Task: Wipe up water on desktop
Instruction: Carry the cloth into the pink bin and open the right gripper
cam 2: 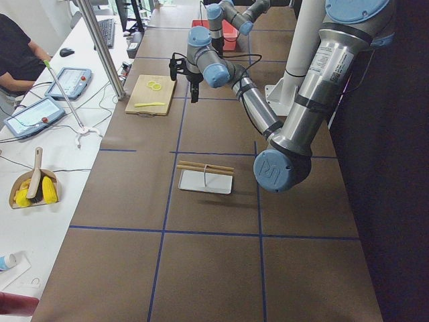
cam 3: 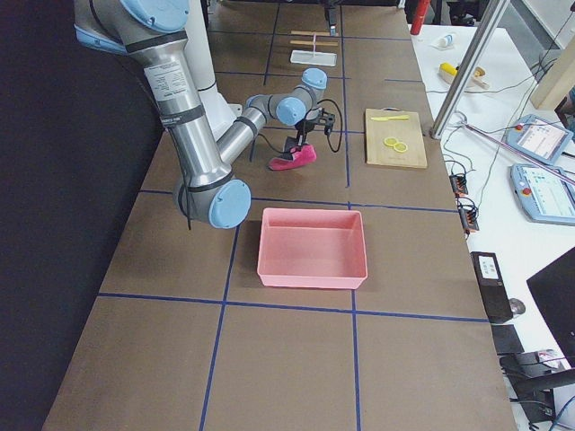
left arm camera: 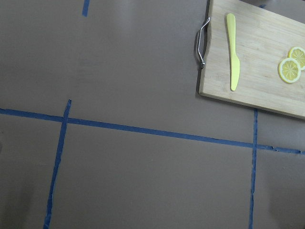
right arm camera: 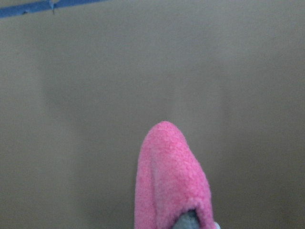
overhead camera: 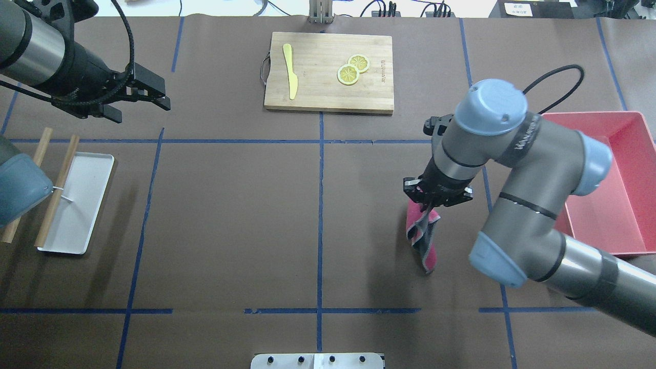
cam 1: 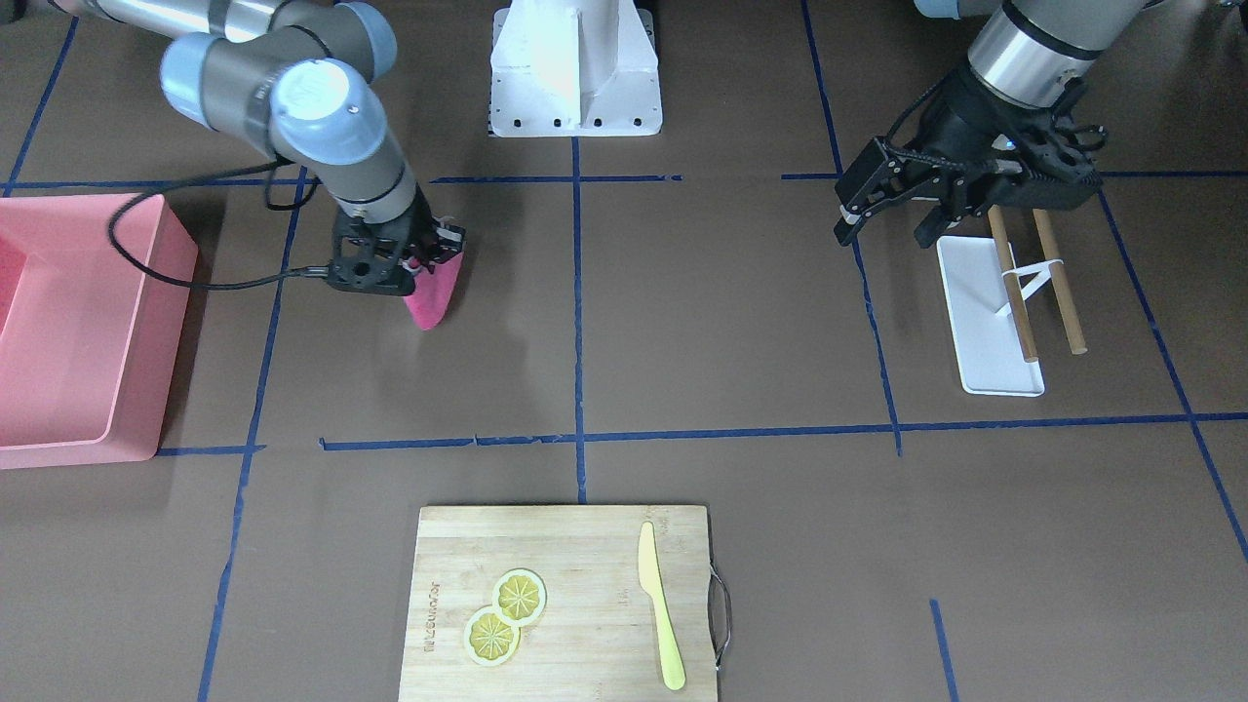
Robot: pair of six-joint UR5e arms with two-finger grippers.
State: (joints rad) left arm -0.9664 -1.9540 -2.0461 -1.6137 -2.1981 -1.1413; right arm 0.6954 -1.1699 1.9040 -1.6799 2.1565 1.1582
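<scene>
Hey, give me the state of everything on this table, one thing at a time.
Right gripper: shut on the cloth.
Cloth: held, hanging down.
Left gripper: open, empty.
Bin: empty.
Board: carries knife and two lemon slices.
Tray: sticks along one side.
Desktop: no water discernible.

Straight across from me lies a bamboo cutting board (cam 1: 575, 653), its metal handle (cam 1: 722, 619) toward my left. Two lemon slices (cam 1: 490, 635) overlap on it, and a yellow knife (cam 1: 660, 604) lies apart from them, nearer the handle. A pink bin (cam 1: 68, 331) sits on my right. On my left, a white tray (cam 1: 980, 341) has two wooden sticks (cam 1: 1023, 322), tied together, along one edge.
</scene>
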